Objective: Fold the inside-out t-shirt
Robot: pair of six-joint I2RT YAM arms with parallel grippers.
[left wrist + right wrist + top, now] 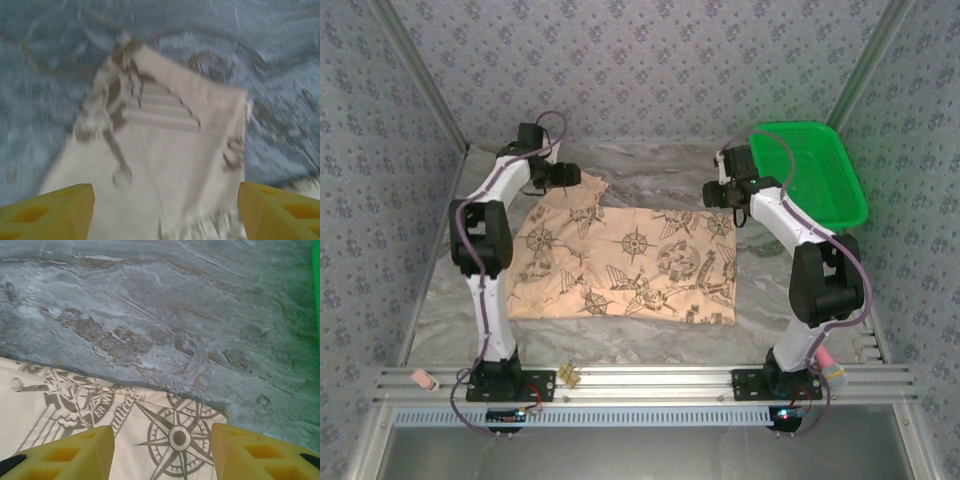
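The left gripper (166, 206) and right gripper (162, 446) hang open over the soft, floppy shirt (625, 262), probably best pinched at its far corners.

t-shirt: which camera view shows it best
Top external view: almost the whole t-shirt shows at once. The left wrist view gives one blurred corner; the right wrist view, a stretch of edge with a compass print.

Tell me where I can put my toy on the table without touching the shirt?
Free: the table strip between the t-shirt and the front metal rail, and the far strip between the shirt and the back wall. Crowded: the far right by the green basket.
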